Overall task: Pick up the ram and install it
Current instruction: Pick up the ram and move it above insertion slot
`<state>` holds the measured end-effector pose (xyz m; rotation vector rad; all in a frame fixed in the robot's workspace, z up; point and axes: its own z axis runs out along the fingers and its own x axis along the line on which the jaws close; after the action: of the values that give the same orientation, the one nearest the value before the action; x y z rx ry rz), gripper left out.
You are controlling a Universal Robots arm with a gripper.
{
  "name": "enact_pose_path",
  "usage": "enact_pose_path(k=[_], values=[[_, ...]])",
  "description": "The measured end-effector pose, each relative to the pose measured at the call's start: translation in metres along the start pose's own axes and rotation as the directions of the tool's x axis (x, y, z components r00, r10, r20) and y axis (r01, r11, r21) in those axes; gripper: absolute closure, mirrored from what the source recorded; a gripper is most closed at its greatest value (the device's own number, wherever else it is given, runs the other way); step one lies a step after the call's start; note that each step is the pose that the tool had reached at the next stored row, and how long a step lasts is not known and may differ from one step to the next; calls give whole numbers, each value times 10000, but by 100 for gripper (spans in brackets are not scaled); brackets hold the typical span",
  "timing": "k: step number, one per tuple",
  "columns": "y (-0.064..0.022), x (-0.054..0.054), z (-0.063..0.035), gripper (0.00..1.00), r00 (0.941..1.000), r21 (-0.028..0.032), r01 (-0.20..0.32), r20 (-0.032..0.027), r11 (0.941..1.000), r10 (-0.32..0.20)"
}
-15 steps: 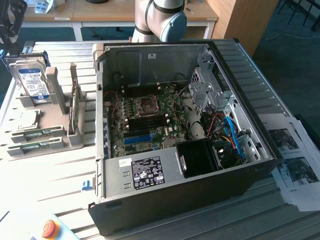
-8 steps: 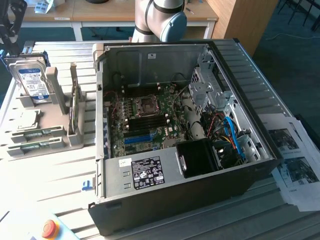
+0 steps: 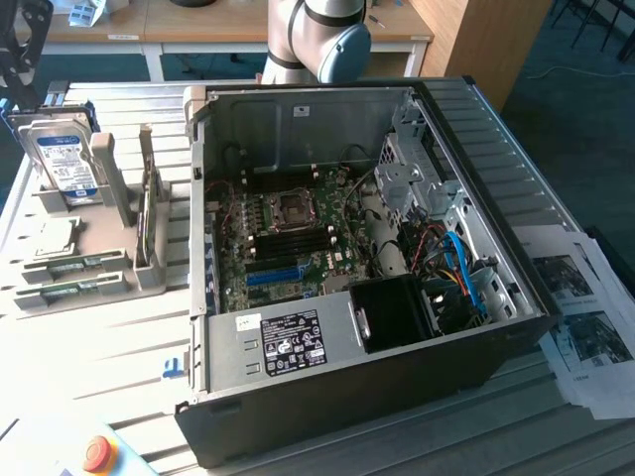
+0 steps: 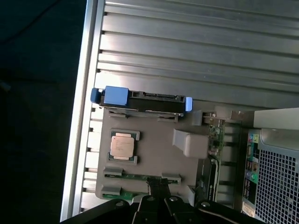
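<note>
One gripper (image 4: 156,203): hanging above the near edge of the grey parts holder (image 4: 154,140); I cannot tell whether it is released or clenched.
Ram (image 4: 133,176): standing on edge in a clipped slot of the holder, closest of the parts to the gripper. In the exterior view the ram (image 3: 74,264) is sitting at that view's left, well apart from the motherboard (image 3: 298,213).
Neighbours: a second green stick (image 4: 112,193) is standing just beside it. A processor (image 4: 124,145) and a hard drive (image 4: 142,99) are resting farther along the holder.
Destination: the computer case (image 3: 298,94) is lying open on its side, with the long memory slots (image 3: 288,241) looking unfilled.
Progress: the pick-up is, by my reading, not yet done.
Risk, wrong part: the two sticks are looking alike and standing close together, so a descent slightly off could be catching the neighbour or a clip.
Risk, skewed grasp: the ram is thin and standing on edge, so an off-centre hold could be tilting it.
Risk, seating: a tilted stick could be jamming against a slot, and the cables (image 3: 456,263) are crowding that side of the case.
</note>
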<state>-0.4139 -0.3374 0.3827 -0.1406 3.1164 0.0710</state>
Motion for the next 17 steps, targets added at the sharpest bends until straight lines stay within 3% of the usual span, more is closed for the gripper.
enact_pose_path(k=[9,17], values=[[-1,0,1,90,9965,-19,838,-35,9965,-838],[-2,0,0,90,9867,-42,1626,-69,9867,-1626]])
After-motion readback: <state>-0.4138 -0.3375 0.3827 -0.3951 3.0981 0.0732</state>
